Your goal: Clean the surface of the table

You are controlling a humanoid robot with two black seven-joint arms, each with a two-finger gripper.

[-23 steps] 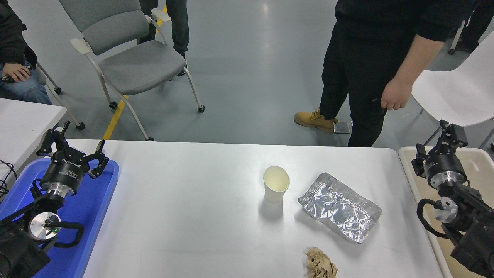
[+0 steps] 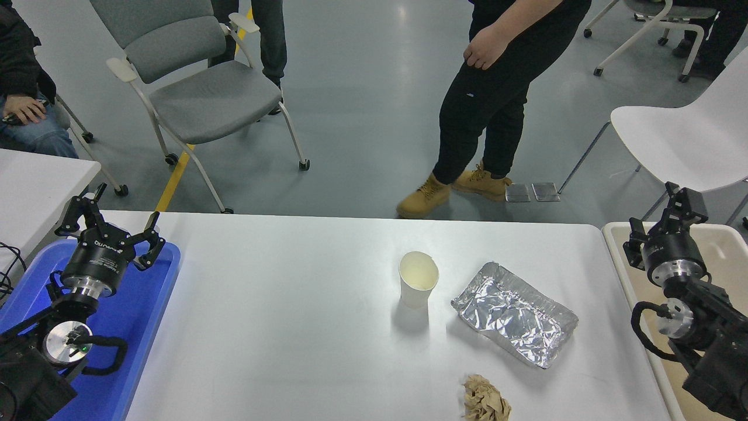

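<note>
Resting on matte table surface [image 2: 292, 327]: crinkled foil tray [image 2: 514, 314]; left end effector [image 2: 111, 225] released; right end effector [image 2: 681, 199] released.

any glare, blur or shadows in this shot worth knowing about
Head view: sharp overall; a soft ceiling-light sheen on the grey floor and a faint one on the table surface. The paper cup casts a short shadow toward the camera. The foil tray glints in crinkled patches. The crumpled brown paper is cut off by the bottom edge.

Left gripper [image 2: 111, 225] wrist bears small print; too blurred to read.
</note>
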